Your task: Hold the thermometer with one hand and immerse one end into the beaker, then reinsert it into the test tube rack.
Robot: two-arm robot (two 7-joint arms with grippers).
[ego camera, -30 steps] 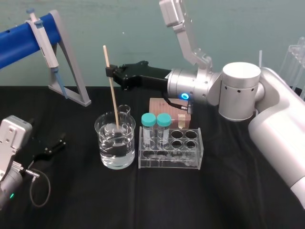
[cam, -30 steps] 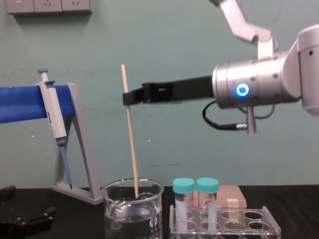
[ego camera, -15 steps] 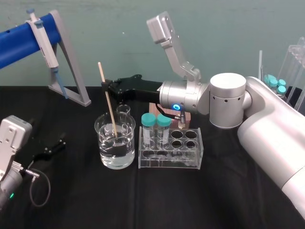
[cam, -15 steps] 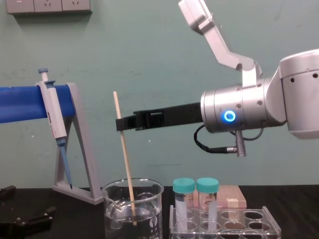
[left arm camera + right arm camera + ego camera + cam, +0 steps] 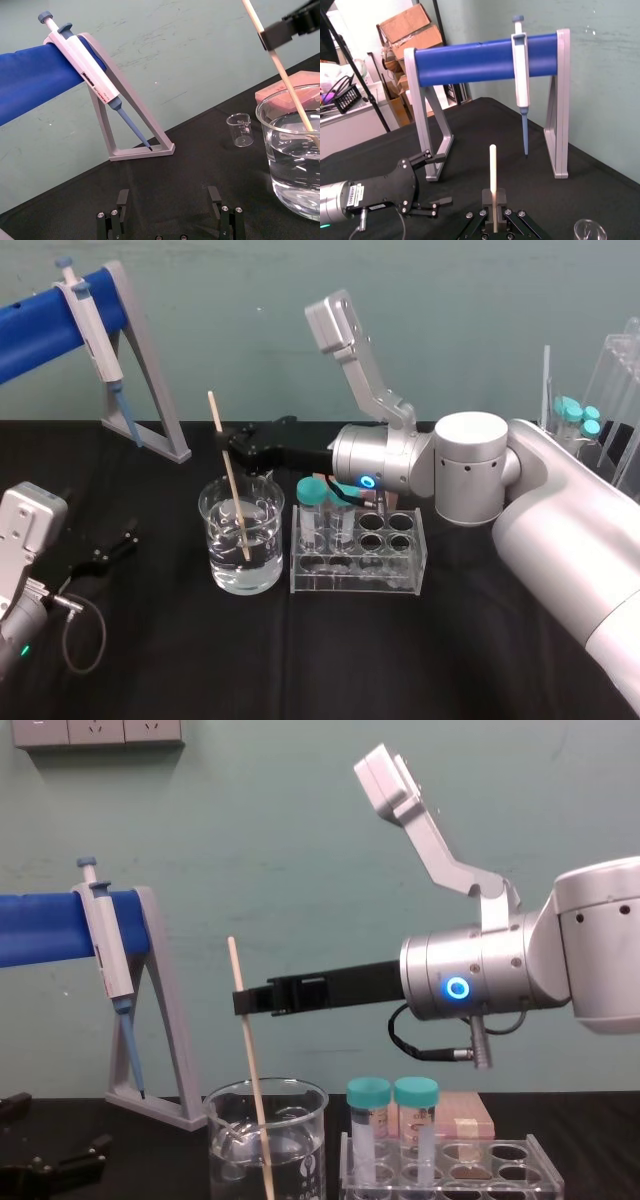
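The right gripper (image 5: 228,440) is clamped on the upper part of the thermometer (image 5: 231,483), above the beaker (image 5: 268,540). The stick leans slightly, and its lower end is down in the water. Just beside the beaker stands the clear rack (image 5: 405,565), holding two teal-capped vials (image 5: 369,1093). The left gripper (image 5: 167,210) sits at the table's near left, fingers apart. A black cloth (image 5: 200,660) covers the table. Behind, a pipette (image 5: 88,320) hangs on a grey stand (image 5: 142,152) against a green wall (image 5: 480,300). Cardboard boxes (image 5: 412,27) are stacked farther off.
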